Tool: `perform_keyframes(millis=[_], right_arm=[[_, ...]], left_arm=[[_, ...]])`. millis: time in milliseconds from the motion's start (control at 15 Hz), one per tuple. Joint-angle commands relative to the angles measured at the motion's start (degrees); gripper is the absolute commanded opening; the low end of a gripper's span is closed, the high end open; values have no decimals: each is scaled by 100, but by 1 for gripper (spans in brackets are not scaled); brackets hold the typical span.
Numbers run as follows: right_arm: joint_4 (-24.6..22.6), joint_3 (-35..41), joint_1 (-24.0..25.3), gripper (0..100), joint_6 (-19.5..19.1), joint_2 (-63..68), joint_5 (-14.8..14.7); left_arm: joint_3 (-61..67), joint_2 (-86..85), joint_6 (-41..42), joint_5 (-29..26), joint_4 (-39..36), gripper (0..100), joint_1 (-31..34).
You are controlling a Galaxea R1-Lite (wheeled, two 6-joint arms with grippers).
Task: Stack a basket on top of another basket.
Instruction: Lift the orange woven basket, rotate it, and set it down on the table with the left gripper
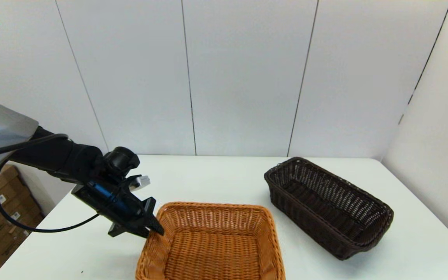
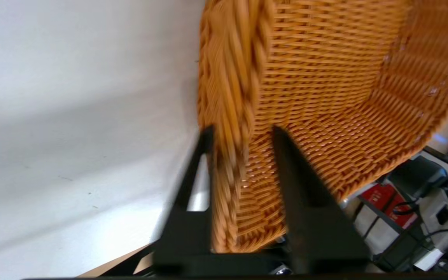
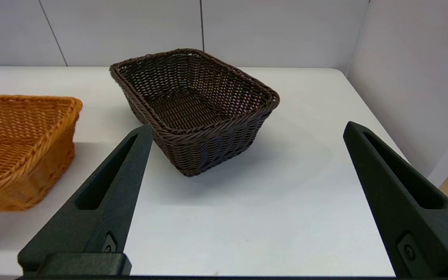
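while the white table (image 1: pixel 216 179) carries two wicker baskets well apart, the orange basket (image 1: pixel 212 241) sits near the front edge and the dark basket (image 1: pixel 325 206) farther right. the left claw (image 2: pixel 241 134) straddles the orange basket's left rim, fingers either side, opening around it. the right claw (image 3: pixel 247 130) hangs back, spread wide, facing the dark basket. both likely light, stiff; the braided rim looks the surest hold.

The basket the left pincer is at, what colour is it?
Orange-tan wicker basket, with the left pincer at its rim; clearest in the head view.
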Motion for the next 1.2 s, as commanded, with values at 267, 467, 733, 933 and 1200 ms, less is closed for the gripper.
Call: perform_keyframes(millis=[267, 467, 733, 933, 1200], right_arm=[[1, 0, 1, 100, 0, 7, 1], [1, 0, 1, 100, 0, 7, 1], [1, 0, 1, 100, 0, 7, 1], [1, 0, 1, 100, 0, 7, 1], [1, 0, 1, 100, 0, 7, 1]], left_arm=[[4, -80, -13, -18, 16, 100, -2], [4, -115, -13, -18, 16, 100, -2], [4, -159, -13, -18, 25, 100, -2], [4, -273, -30, -18, 25, 100, -2], [4, -1046, -66, 97, 34, 100, -2]])
